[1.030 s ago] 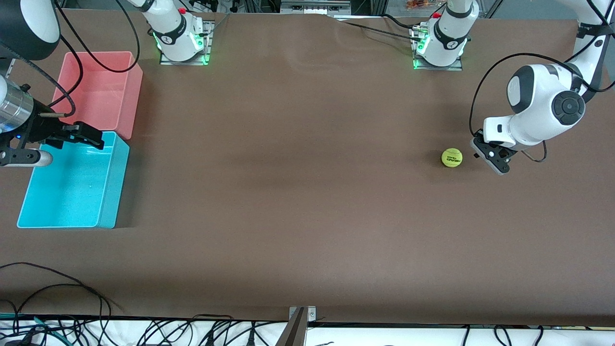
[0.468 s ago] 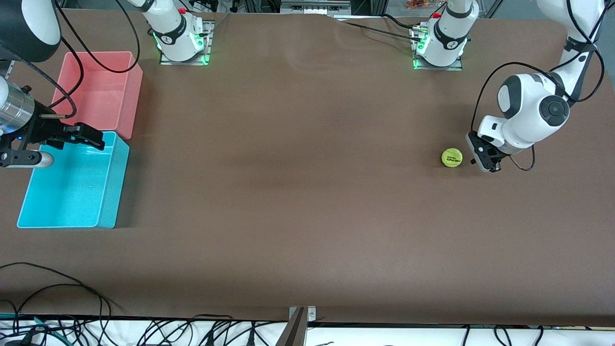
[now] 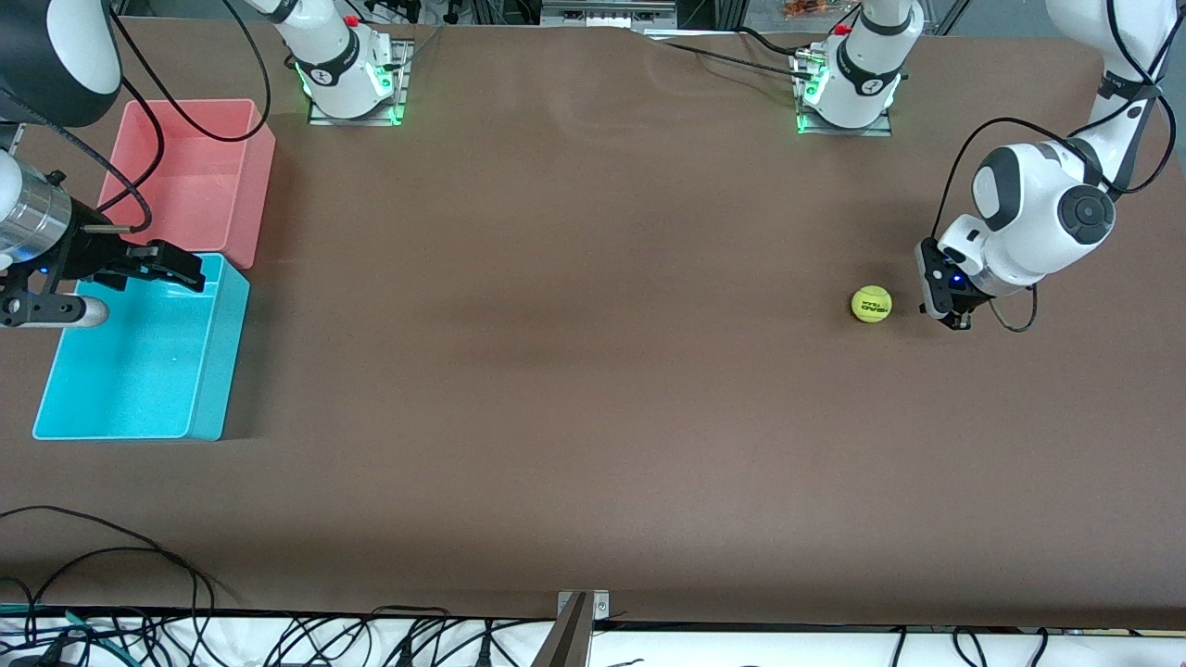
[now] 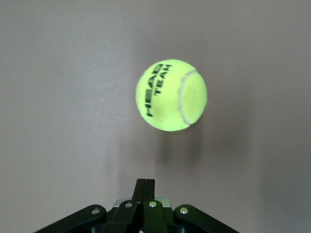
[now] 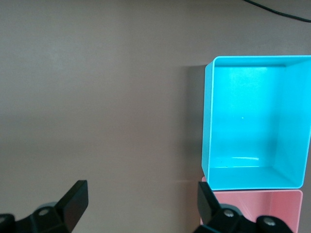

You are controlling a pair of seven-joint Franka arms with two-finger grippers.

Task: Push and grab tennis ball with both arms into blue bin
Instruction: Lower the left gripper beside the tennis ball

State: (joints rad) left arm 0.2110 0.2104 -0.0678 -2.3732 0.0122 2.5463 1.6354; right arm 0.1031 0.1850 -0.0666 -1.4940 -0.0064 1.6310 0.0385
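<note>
While the left gripper hangs low at three o'clock of the tennis ball, fingers pressed together, a clear gap now separates them; half a second ago it sat closer. The ball has not moved, toward the left arm's end of the brown table. Partly cut off at the edge, the right gripper waits spread wide over the blue bin, beside the pink bin.

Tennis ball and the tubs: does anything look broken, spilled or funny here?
Nothing stands out. The tennis ball sits whole on the table, just ahead of the shut left gripper. The blue bin and pink tub sit upright and empty, with the open right gripper over the blue bin's edge.
</note>
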